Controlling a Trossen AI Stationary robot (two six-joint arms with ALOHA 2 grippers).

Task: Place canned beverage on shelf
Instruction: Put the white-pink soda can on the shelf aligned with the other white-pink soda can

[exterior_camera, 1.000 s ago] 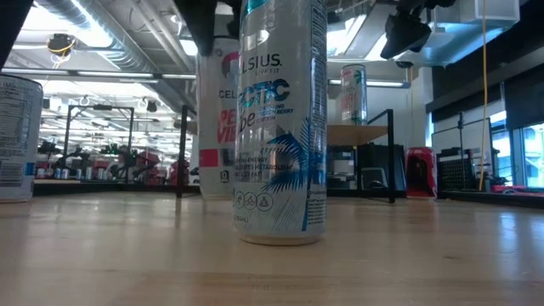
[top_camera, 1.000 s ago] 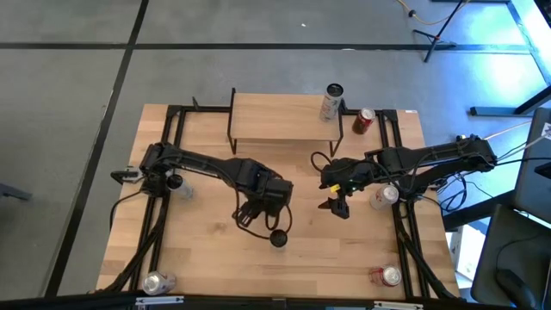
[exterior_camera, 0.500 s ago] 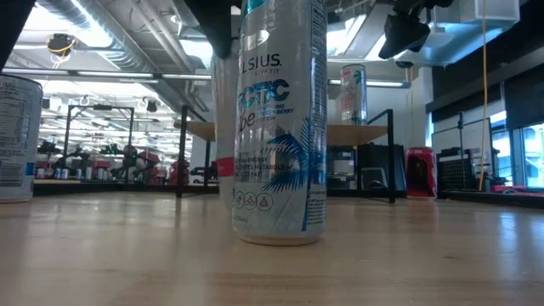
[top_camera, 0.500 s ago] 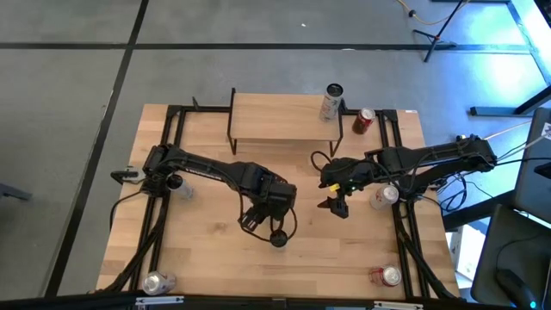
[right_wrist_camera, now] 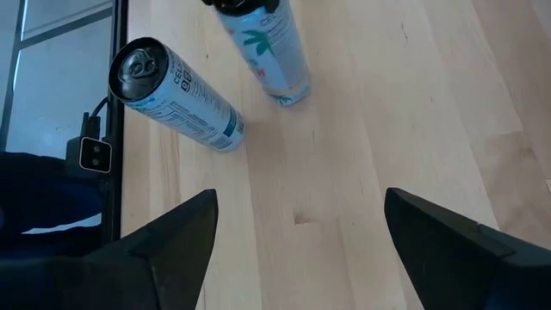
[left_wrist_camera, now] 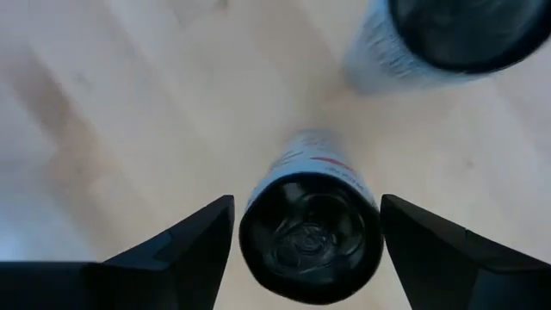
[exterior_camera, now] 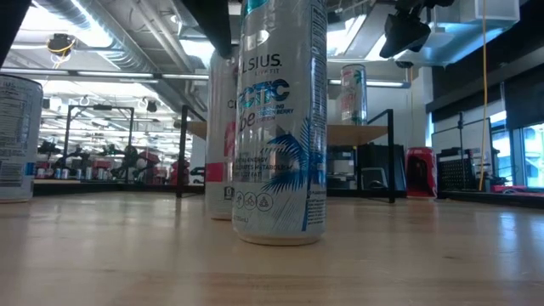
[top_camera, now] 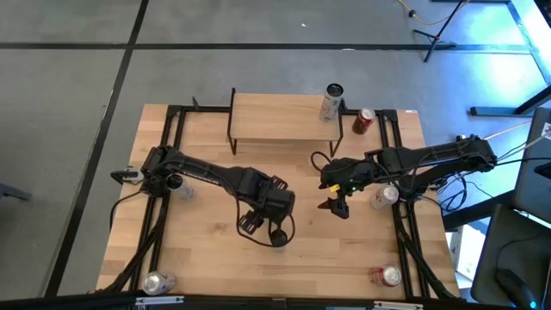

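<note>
Left gripper (top_camera: 261,231) poised near table centre, toward 6 o'clock, straight above an upright slim white can with pink-red lettering (left_wrist_camera: 310,226); jaws apart, flanking the can's dark top without touching in the wrist view. Just beside it, toward 5 o'clock, a second upright white can with blue palm print (exterior_camera: 280,127), close to the low camera. Right gripper (top_camera: 336,205) hovering at 3 o'clock of centre, jaws wide apart, holding nothing. Small light-wood shelf on thin black legs (top_camera: 280,119) at 12 o'clock, one tall pale can (top_camera: 331,102) standing at its right end. Light wooden table (top_camera: 207,258) carrying everything.
</note>
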